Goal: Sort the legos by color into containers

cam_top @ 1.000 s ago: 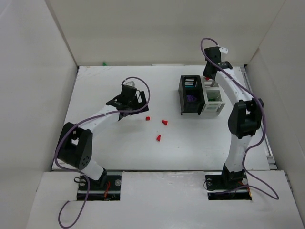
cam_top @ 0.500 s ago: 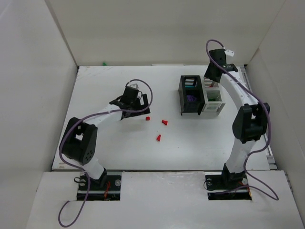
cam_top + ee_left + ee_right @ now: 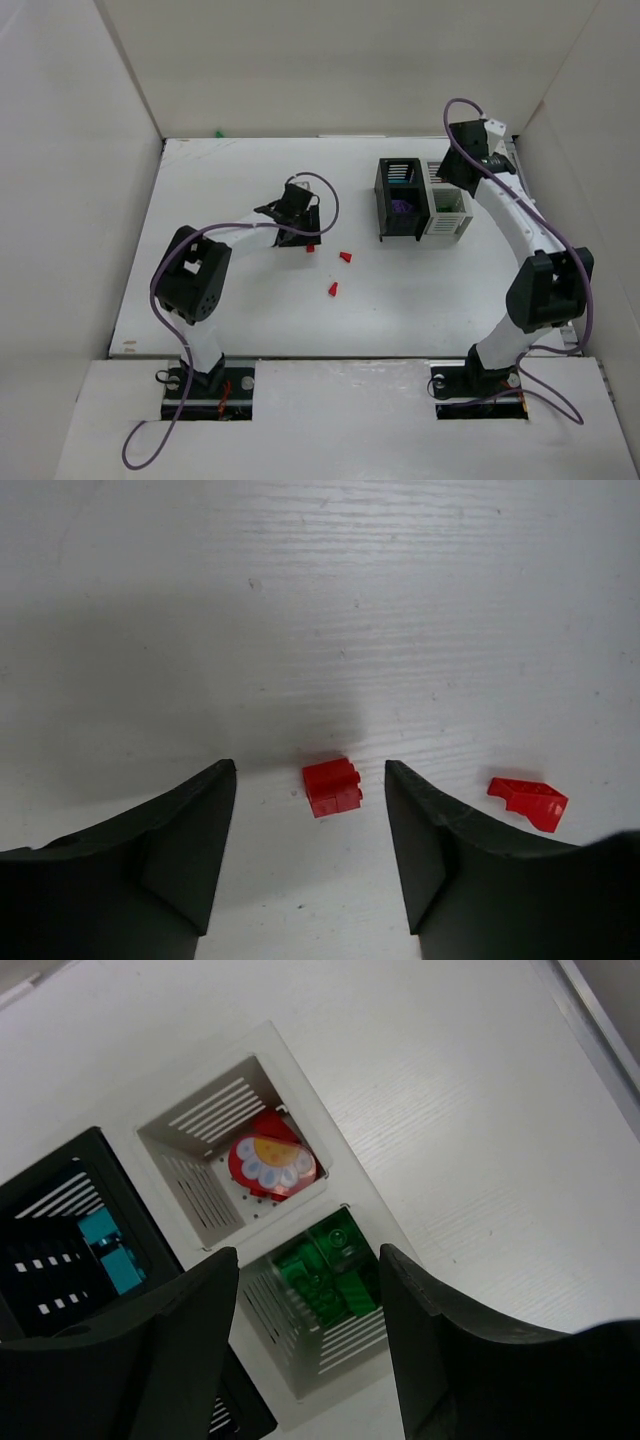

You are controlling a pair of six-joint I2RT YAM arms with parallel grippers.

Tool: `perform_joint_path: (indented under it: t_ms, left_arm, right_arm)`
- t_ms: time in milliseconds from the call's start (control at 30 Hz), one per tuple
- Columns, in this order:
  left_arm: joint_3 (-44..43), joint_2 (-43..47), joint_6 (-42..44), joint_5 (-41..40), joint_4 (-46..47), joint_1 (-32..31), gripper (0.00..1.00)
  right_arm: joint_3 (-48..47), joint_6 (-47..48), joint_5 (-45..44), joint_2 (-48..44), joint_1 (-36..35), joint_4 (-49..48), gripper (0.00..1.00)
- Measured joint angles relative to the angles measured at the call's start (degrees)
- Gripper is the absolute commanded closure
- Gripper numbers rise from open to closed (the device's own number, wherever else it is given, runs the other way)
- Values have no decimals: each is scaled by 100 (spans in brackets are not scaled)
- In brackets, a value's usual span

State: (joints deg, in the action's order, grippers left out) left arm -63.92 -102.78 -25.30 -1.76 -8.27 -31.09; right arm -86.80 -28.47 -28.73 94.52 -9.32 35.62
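Three red legos lie mid-table: a small brick, a wedge and another piece. My left gripper hangs over the small brick, which lies just beyond its fingertips, untouched; the gripper is open and the wedge lies to its right. The black container and white container stand at the right. My right gripper is open and empty above the white one, over green bricks. A red flower-printed piece lies in the other white cell, and a teal brick in the black container.
Purple pieces lie in the black container's near cell. A small green piece sits at the table's far edge. White walls enclose the table on the left, back and right. A metal rail runs along the table's right edge.
My left arm swung right to the small red brick and its jaws narrowed. My right gripper opened over the white container and drew back to the right.
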Motion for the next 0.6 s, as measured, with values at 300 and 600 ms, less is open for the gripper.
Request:
perform_joint_path:
  t_ms: [300, 600]
  left_arm:
    - [-197, -188, 20, -538, -280, -319, 54]
    - [-323, -345, -90, -763, -407, -481, 71]
  right_arm:
    - [264, -28, -2, -2, -9, -7, 36]
    - [485, -28, 9, -26, 26, -31, 36]
